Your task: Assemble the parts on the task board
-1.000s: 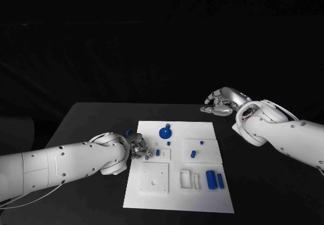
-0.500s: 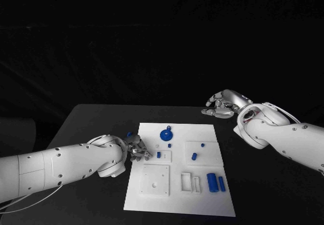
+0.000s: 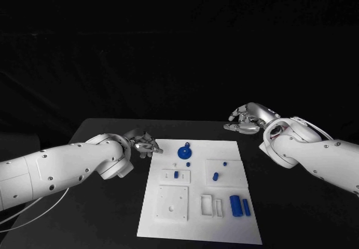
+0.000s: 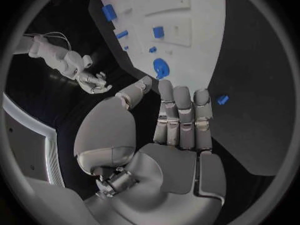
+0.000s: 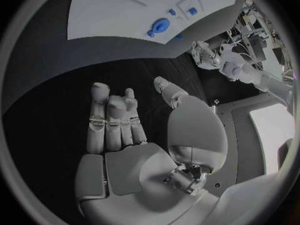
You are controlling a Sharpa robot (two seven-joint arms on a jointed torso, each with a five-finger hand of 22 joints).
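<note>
Both hands are empty right now. My left hand hangs over the black table just off the left edge of the task board, near its far corner. In the left wrist view its fingers lie straight and side by side, thumb off to one side, nothing between them and touching nothing. My right hand hovers past the board's far right corner, fingers loosely curled and apart, also grasping nothing; its wrist view shows the fingers against the black space beyond the table's edge.

The parts sit on the board: a round blue disc at the far end, a small blue peg in the left plate, another in the right plate, and two blue cylinders lying side by side near the right edge. One little blue piece lies on the table off the board, close to my left fingertips.
</note>
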